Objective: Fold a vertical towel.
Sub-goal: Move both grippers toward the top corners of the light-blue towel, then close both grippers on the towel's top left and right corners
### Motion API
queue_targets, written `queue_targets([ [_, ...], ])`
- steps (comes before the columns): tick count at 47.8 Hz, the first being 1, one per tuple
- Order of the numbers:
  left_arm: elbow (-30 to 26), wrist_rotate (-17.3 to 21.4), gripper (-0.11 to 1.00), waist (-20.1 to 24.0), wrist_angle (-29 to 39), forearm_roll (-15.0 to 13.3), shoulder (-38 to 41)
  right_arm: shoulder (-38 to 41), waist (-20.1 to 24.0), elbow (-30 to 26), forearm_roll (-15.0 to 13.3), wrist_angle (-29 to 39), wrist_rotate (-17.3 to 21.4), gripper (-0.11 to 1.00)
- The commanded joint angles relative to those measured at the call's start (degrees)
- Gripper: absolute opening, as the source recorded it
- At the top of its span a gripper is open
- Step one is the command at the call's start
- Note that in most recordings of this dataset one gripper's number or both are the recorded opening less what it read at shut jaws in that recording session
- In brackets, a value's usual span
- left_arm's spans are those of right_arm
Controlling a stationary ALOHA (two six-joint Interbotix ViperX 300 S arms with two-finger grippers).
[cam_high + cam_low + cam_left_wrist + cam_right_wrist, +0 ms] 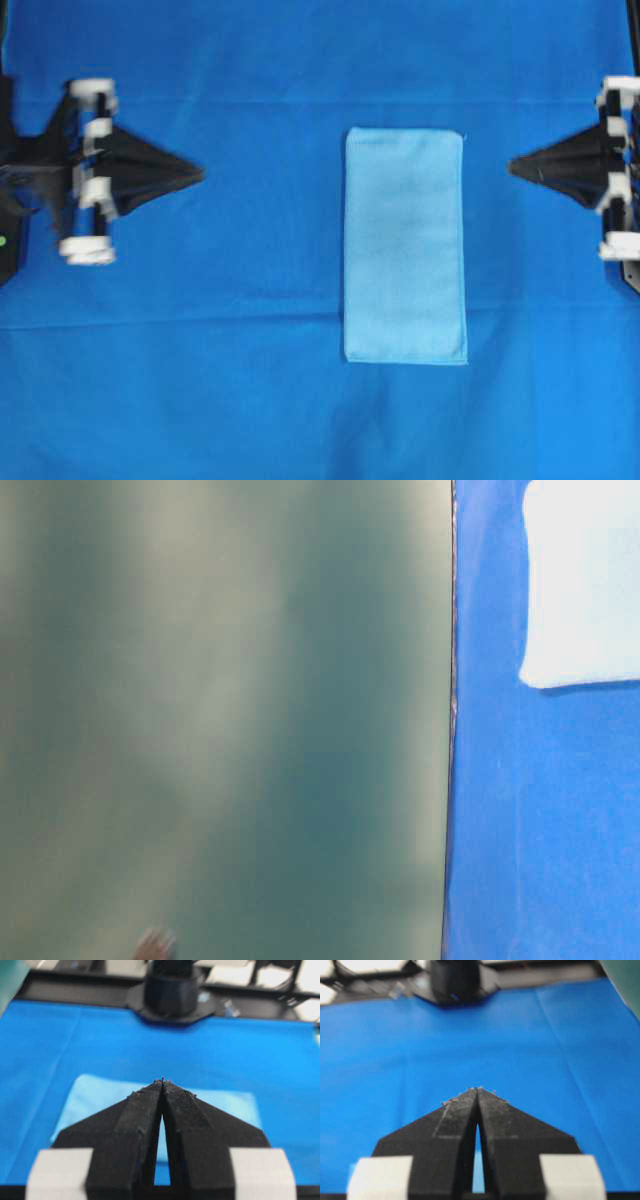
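We are looking at the sheet (200, 380) first: it is covering the whole surface, dark blue, with faint creases running across it. Risk here: a pincer digging too deep is likely pinching the sheet along with the cloth and dragging both.

The towel (405, 245) is lying flat on the sheet, long side running up-down in the overhead view, right of centre, nearer the right arm. It is looking thin and flush against the sheet, so an edge pick is probably slipping off or catching only the hem.

The left pincer (198, 174) is sitting well apart from the towel, fingers pressed together at the tips, holding nothing. The right pincer (513, 166) is sitting near the towel's right edge but not touching it, also pinched closed and empty. Both are needing to spread before any grasp; going down closed is just pushing and wrinkling the cloth.

With the towel off-centre, the left arm is facing the longer reach, so we are expecting uneven corner lifts and a skewed fold. If only one corner is gripped, the fold is likely coming out crooked.

The table-level view is mostly blocked by a green panel (220, 720), so height above the cloth is hard to judge.
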State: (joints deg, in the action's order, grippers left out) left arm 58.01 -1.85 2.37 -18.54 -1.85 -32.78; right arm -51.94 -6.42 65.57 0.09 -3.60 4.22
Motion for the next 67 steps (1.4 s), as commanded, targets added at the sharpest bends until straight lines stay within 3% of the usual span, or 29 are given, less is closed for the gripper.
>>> queue_targets([
  [1, -4.31, -0.18, 0.00, 2.02, -0.53, -0.09, 5.27, 2.37, -2.55, -0.70, 0.18, 0.62, 0.18, 0.00],
  [9, -10.20, -0.26, 0.04, 3.96, -0.53, -0.09, 15.21, 8.61, -7.47, -0.35, 0.18, 0.79, 0.53, 0.01],
  [12, -12.30, -0.26, 0.18, 4.83, -0.62, -0.09, 18.63, 11.60, -9.14, -0.44, 0.26, 0.79, 0.62, 0.10],
  [20, -17.84, -0.26, 0.68, 6.86, -0.97, -0.09, 29.27, 21.09, -13.27, -1.41, 0.00, 0.62, 0.53, 0.59],
  [24, -20.39, -0.26, 0.82, 7.65, -1.05, -0.09, 34.19, 25.22, -14.41, -1.67, 0.00, 0.44, 0.53, 0.64],
  [48, -29.71, -0.35, 0.79, 13.01, -4.04, -0.18, 54.23, 43.68, -20.04, -2.90, -0.09, -8.35, 0.35, 0.62],
  [67, -30.94, -0.35, 0.73, 13.27, -3.60, -0.18, 57.13, 50.27, -20.74, -4.04, -0.18, -10.55, 0.09, 0.58],
])
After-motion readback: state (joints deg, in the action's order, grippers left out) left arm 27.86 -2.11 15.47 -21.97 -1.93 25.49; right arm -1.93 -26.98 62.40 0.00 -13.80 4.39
